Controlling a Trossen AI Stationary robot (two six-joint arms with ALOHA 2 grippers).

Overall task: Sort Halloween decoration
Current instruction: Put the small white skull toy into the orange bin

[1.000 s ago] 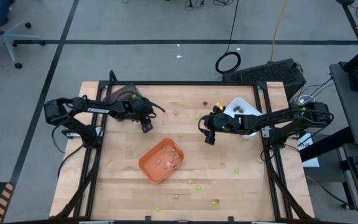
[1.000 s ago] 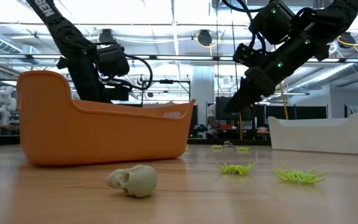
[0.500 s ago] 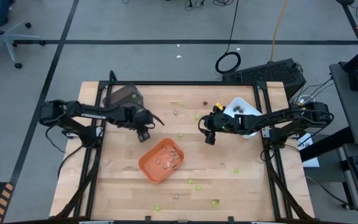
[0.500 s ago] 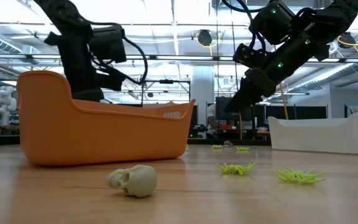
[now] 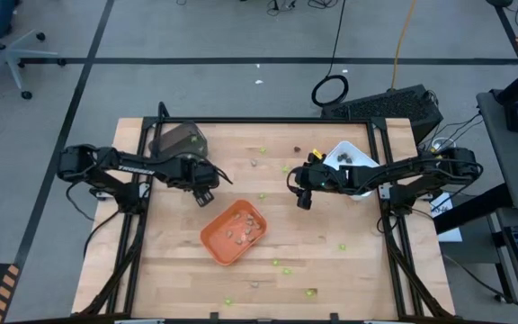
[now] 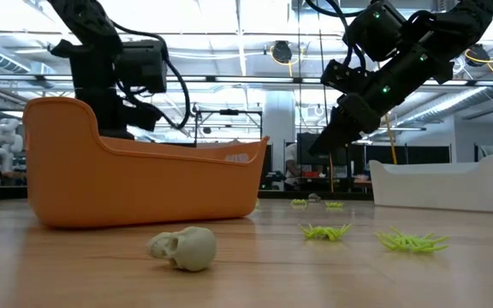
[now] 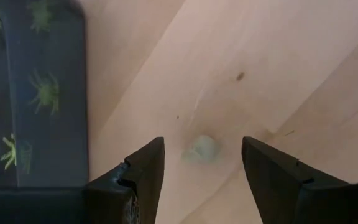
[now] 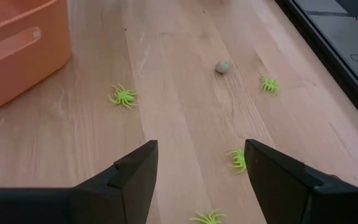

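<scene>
My left gripper [image 5: 207,194] hangs open over the wood between the dark grey tray [image 5: 177,139] and the orange tray [image 5: 234,231]. In the left wrist view a tan-grey piece [image 7: 202,148] lies on the table between its fingers, untouched, and lime-green spiders [image 7: 45,93] rest inside the dark grey tray [image 7: 61,74]. My right gripper [image 5: 302,200] is open above the table, left of the white tray [image 5: 350,158]. Ahead of it in its wrist view lie green spiders [image 8: 123,96] and a tan-grey piece [image 8: 222,66]. The orange tray holds several tan-grey pieces.
Lime-green pieces [image 5: 341,247] are scattered over the near half of the table, with a few more and brown ones [image 5: 297,149] toward the far edge. In the low view a tan-grey skull [image 6: 184,248] and green spiders [image 6: 325,231] lie in front of the orange tray [image 6: 144,184].
My left gripper has moved from beside the dark grey tray toward the table's near edge and the orange tray, and its arm has swung partly off the dark grey tray, which now shows more fully. It has stayed open.
</scene>
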